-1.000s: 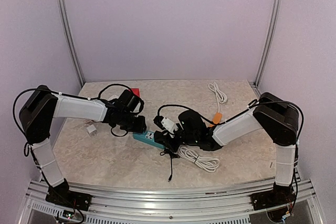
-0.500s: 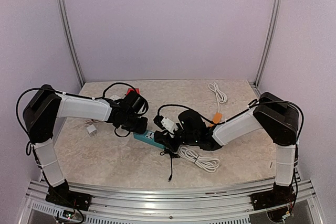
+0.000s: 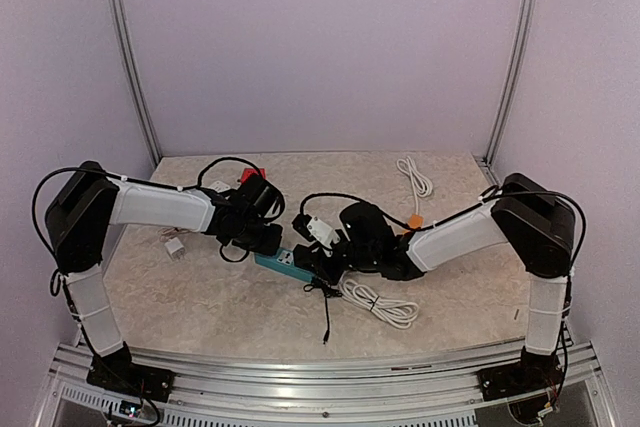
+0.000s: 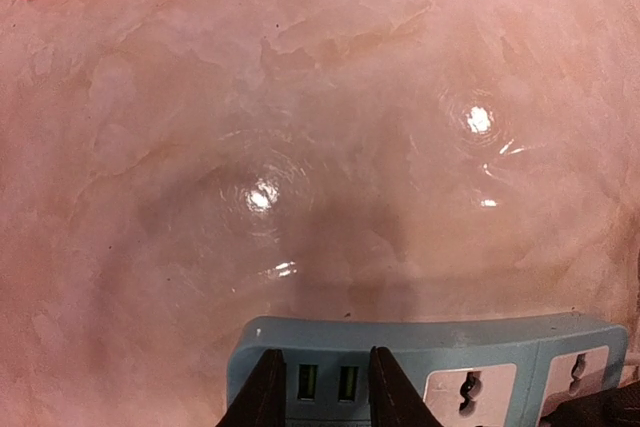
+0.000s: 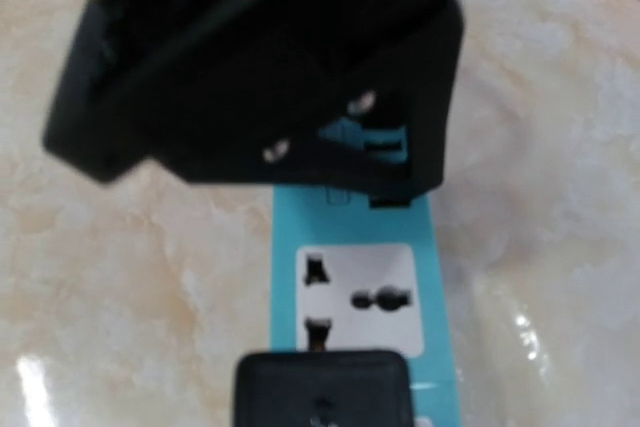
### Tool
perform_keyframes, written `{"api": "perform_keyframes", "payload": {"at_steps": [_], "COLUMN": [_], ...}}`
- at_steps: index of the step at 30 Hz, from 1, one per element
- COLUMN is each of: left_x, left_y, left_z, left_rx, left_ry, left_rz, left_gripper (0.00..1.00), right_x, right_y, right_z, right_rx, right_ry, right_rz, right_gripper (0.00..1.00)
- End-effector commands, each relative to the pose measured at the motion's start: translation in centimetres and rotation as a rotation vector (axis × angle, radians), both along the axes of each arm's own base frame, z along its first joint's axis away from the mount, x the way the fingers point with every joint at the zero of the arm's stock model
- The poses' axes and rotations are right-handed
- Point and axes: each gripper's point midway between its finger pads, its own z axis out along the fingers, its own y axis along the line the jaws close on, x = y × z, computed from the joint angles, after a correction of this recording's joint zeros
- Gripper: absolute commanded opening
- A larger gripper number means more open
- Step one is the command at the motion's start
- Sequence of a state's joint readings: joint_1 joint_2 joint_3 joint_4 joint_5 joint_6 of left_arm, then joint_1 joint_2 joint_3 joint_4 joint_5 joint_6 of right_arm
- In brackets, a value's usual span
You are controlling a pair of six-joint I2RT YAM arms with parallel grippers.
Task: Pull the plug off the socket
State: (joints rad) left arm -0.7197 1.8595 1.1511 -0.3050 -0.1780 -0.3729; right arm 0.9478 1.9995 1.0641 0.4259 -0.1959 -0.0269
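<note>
A blue power strip (image 3: 283, 261) lies at the table's middle. My left gripper (image 3: 268, 240) rests on its left end. In the left wrist view the left gripper (image 4: 325, 387) has its fingers nearly together, tips on the strip (image 4: 430, 342) either side of two USB ports. My right gripper (image 3: 322, 259) is shut on a black plug (image 5: 322, 387), whose fingers are out of the right wrist view. The plug sits just above a white socket face (image 5: 355, 297) on the strip (image 5: 340, 222), with one pin showing at a slot.
A white cable coil (image 3: 380, 302) lies right of the strip and a black cable (image 3: 325, 317) trails toward the front. A red block (image 3: 255, 175), a white cord (image 3: 415, 175), an orange piece (image 3: 412, 222) and a small white adapter (image 3: 173, 244) lie around. The left gripper's black body (image 5: 250, 57) fills the right wrist view's top.
My left gripper turned slightly at the strip's left end and stays there. My right gripper with the plug shifted slightly up.
</note>
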Motion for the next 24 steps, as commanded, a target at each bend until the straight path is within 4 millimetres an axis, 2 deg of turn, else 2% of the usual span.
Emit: {"api": "perform_keyframes", "payload": {"at_steps": [1, 8, 11, 16, 24], "left_x": [-2.4, -2.7, -2.3, -1.0, 1.2], "left_y": [2.3, 2.4, 2.4, 1.8, 0.1], "left_z": [-4.9, -5.6, -4.9, -1.7, 7.2], "left_rx": [0.140, 0.163, 0.156, 0.105, -0.022], "left_ry": [0.122, 0.132, 0.112, 0.023, -0.196], "left_rz": [0.002, 0.007, 0.022, 0.025, -0.010], "left_gripper": [0.27, 0.27, 0.35, 0.50, 0.65], "right_x": [-0.3, -0.2, -0.3, -0.7, -0.9], "right_y": [0.6, 0.6, 0.2, -0.6, -1.5], "right_z": [4.0, 5.2, 5.3, 5.7, 7.4], "right_rx": [0.067, 0.083, 0.084, 0.113, 0.162], "right_ry": [-0.007, -0.015, -0.013, 0.017, 0.034], "right_rz": [0.023, 0.025, 0.019, 0.003, -0.011], "right_gripper": [0.13, 0.12, 0.12, 0.12, 0.12]}}
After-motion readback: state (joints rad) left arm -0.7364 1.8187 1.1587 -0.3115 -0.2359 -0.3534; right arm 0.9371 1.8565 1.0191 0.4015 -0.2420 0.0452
